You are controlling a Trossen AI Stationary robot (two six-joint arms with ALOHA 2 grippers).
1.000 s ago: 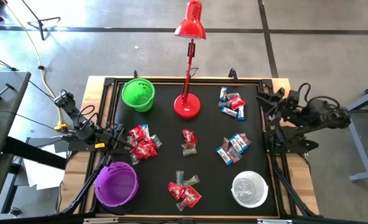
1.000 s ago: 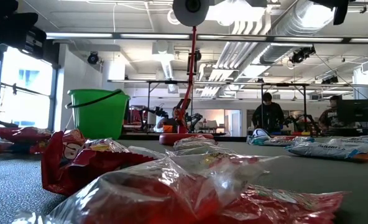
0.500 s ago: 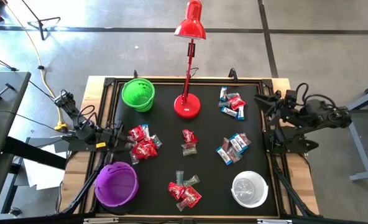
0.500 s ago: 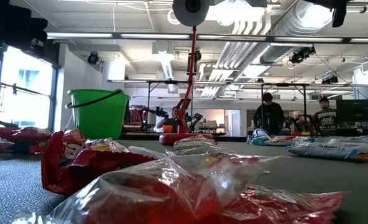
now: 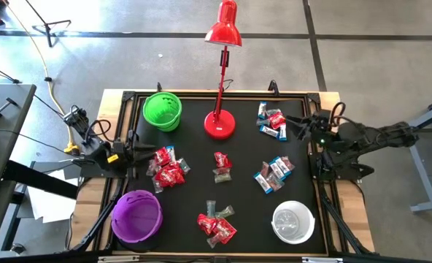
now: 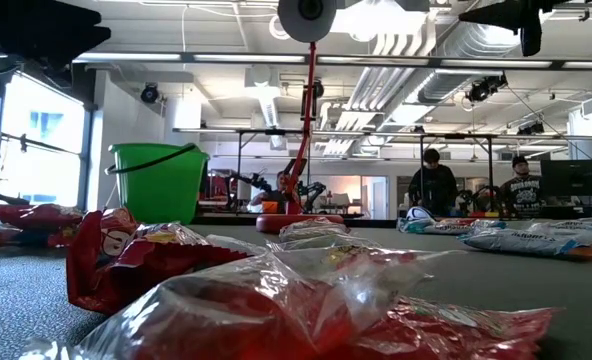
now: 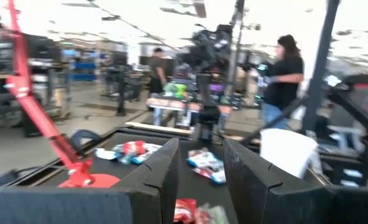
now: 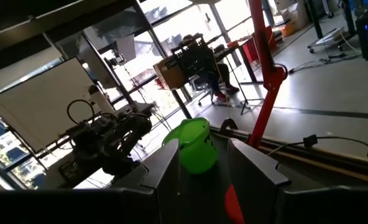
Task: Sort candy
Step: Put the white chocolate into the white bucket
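My left gripper [image 5: 137, 152] hangs at the mat's [image 5: 194, 183] left edge, fingers parted, holding nothing, just beside a red candy [image 5: 166, 167] cluster. My right gripper [image 5: 303, 124] sits at the right edge, parted and empty, near the far-right candy pile [image 5: 273, 121]. Other clusters lie mid-mat and along the near edge.

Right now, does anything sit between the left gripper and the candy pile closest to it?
Nothing visible does. The left gripper, open and empty, sits at the mat's left edge, with bare mat between it and the nearest candy pile.
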